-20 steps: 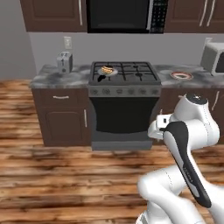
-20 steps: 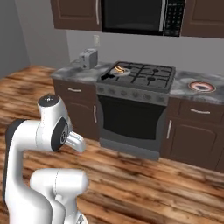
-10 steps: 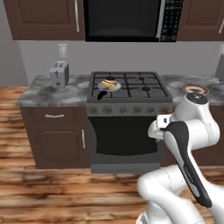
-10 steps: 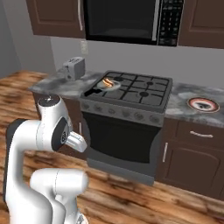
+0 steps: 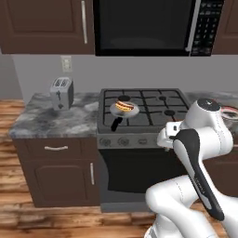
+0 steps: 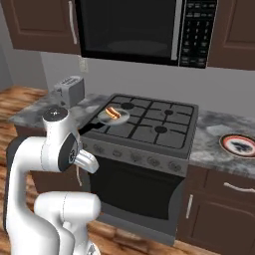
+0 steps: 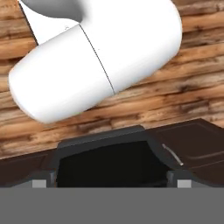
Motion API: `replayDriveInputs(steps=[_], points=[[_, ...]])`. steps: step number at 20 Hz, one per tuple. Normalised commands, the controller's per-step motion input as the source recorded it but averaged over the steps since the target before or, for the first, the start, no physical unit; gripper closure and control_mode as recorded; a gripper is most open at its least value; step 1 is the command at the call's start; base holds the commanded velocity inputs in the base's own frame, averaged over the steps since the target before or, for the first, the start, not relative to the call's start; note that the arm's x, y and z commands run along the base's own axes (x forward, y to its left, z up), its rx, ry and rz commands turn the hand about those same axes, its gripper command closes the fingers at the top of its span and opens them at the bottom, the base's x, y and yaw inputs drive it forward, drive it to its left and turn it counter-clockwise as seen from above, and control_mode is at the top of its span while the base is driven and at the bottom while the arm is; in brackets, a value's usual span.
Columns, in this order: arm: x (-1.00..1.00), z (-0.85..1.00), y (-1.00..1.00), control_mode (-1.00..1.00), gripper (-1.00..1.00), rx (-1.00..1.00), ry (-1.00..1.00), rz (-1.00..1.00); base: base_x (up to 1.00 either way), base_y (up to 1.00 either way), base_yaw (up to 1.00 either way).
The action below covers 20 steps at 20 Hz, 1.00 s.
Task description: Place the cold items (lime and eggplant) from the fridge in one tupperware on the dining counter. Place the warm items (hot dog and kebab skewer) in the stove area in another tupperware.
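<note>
Closest to me is the folded white arm, hand tucked down low in front of the black gas stove (image 5: pixel 144 109). From the hand camera I get the wood plank floor (image 7: pixel 197 65) and the dark oven door (image 7: pixel 109 162) of that stove, but honestly I can't tell whether the fingers are apart or together; the tips don't come out clearly.

Next up, the stove itself sits dead ahead, its row of knobs facing me. On its front-left burner there's a small silver frying pan (image 5: pixel 123 109) with a black handle poking toward the stove's front edge, and the hot dog in a bun (image 5: pixel 123 106) is lying inside that pan. Same pan and hot dog from the other side: pan (image 6: pixel 112 116), hot dog (image 6: pixel 112 112).

Left of the stove, on the grey marble counter (image 5: pixel 51 121), stands a silver two-slot toaster (image 5: pixel 61 92). Right of the stove there's a red-rimmed round plate (image 6: pixel 241 145) on the counter.

Above the stove hangs a black microwave (image 6: pixel 144 30), with dark wooden cabinets either side.
</note>
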Motion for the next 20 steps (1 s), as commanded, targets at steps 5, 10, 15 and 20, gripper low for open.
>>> replayDriveInputs(steps=[5,10,15,20], points=[[0.00,0.00,0.00,1.00,-1.00,0.00,0.00,0.00,0.75,0.05,0.00],[0.00,0.00,0.00,1.00,-1.00,0.00,0.00,0.00,0.60,0.20,-0.04],[0.00,0.00,0.00,1.00,-1.00,0.00,0.00,0.00,0.57,0.46,-0.10],[0.00,0.00,0.00,1.00,-1.00,0.00,0.00,0.00,0.65,0.30,-0.11]])
